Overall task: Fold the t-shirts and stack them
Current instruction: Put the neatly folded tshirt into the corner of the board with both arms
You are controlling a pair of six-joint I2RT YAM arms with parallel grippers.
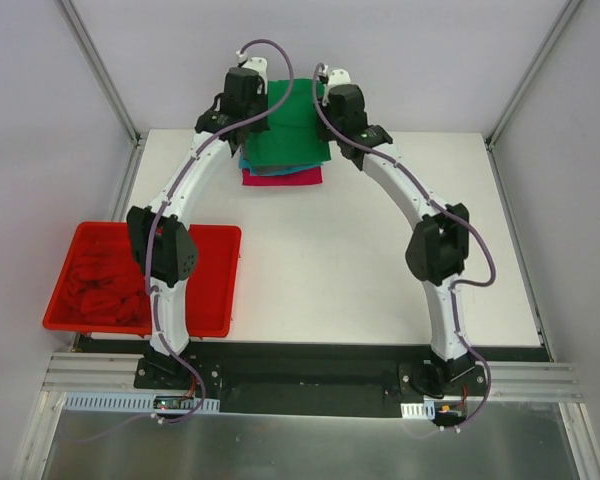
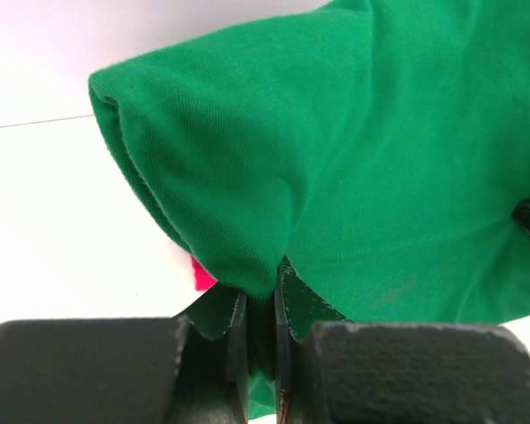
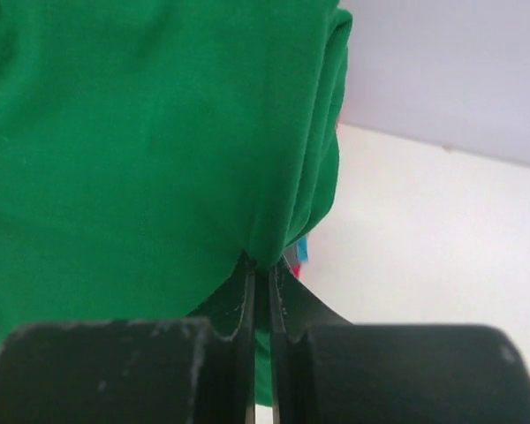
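Observation:
A folded bright green t-shirt (image 1: 292,128) hangs between both grippers at the far middle of the table, over a stack of folded t-shirts: teal (image 1: 246,158) and red (image 1: 282,176) edges show beneath it. My left gripper (image 1: 248,110) is shut on the green t-shirt's left edge (image 2: 261,274). My right gripper (image 1: 330,105) is shut on its right edge (image 3: 263,261). In the left wrist view the green cloth (image 2: 353,159) fills the middle and right, with a bit of red (image 2: 201,276) below. In the right wrist view green cloth (image 3: 141,141) fills the left, and teal peeks out (image 3: 302,249).
A red plastic bin (image 1: 215,290) with red cloth (image 1: 105,280) in it stands at the table's near left. White walls and metal posts enclose the table (image 1: 360,260).

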